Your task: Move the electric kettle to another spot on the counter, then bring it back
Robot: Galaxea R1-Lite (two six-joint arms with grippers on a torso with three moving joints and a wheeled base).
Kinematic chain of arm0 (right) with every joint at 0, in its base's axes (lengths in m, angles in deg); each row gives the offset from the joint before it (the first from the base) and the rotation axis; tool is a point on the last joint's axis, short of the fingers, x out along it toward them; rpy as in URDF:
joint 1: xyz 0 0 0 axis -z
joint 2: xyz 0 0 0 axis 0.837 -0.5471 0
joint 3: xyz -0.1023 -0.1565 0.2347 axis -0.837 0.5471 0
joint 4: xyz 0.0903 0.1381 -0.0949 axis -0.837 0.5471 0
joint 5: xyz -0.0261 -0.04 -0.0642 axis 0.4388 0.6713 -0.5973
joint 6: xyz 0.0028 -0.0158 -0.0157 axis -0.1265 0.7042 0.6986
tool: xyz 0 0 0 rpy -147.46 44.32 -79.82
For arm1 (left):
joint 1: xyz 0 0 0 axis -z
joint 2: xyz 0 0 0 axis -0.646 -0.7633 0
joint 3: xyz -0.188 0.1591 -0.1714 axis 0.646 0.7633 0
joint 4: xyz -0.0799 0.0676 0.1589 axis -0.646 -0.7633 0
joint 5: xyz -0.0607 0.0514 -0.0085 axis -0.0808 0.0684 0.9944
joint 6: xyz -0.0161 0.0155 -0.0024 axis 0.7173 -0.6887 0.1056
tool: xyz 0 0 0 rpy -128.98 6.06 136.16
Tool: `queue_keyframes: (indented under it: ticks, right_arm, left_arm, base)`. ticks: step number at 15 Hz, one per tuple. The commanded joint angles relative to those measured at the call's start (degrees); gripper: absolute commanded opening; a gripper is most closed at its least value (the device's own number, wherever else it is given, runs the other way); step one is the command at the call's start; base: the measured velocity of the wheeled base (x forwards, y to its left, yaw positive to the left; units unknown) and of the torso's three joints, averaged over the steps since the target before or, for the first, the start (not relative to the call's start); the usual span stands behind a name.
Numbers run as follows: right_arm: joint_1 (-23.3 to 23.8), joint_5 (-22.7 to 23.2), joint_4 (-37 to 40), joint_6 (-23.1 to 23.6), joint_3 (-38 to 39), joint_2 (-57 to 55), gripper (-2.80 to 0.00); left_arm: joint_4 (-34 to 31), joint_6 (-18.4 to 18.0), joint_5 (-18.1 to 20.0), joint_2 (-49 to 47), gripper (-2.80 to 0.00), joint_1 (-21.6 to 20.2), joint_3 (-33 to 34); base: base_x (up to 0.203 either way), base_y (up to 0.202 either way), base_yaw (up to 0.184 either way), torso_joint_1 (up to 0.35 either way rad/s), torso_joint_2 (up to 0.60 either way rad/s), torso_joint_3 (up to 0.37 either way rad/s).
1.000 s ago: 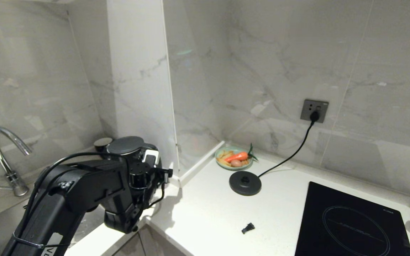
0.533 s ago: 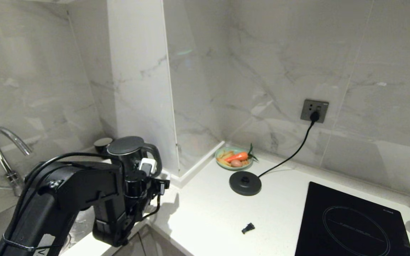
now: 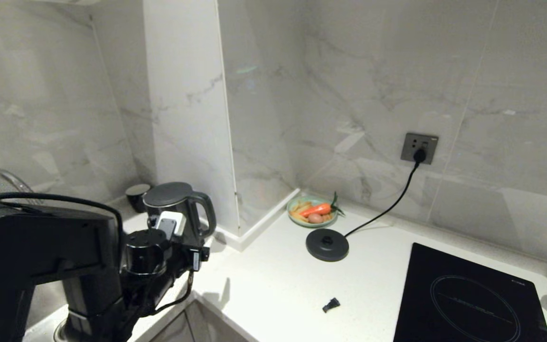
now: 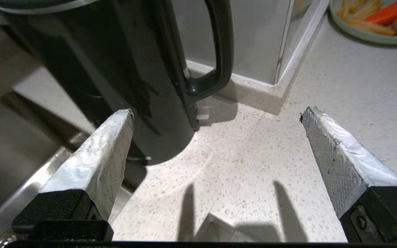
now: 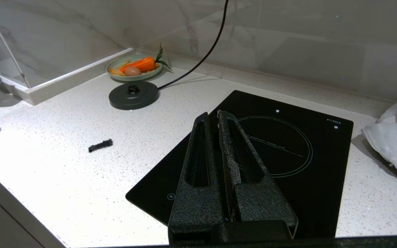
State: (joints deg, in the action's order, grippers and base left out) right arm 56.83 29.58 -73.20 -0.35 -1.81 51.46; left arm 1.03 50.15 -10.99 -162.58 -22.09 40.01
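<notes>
On the white desk [image 3: 273,285], the left hand [image 4: 215,137], released and empty, has drawn back from the electric kettle [image 3: 174,209] just ahead, so the return trip remains.

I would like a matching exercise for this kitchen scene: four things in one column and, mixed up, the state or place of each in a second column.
Things:
1. kettle
2. base disc
3. left gripper
4. right gripper

States or places:
A. fingers pressed together, above the hob
B. wide open, holding nothing
C. plugged into the wall socket, nothing on it
D. standing upright near the sink

Pairs: 1-D, 2-C, 3-B, 4-A
</notes>
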Motion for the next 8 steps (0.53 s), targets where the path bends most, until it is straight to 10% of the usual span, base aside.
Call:
queue_keyframes:
  ticks: [1, 8]
  right_arm:
    - [0.00, 0.02, -0.03, -0.07, 0.00, 0.00, -2.80]
    - [0.00, 0.02, 0.06, -0.07, 0.00, 0.00, -2.80]
  left_arm:
    - [0.56, -0.07, -0.23, 11.93, 0.00, 0.00, 6.89]
    - [0.56, -1.51, -0.18, 32.39, 0.00, -0.33, 24.99]
  base:
    - [0.000, 0.000, 0.000, 0.000, 0.00, 0.000]
    - [0.000, 0.000, 0.000, 0.000, 0.00, 0.000]
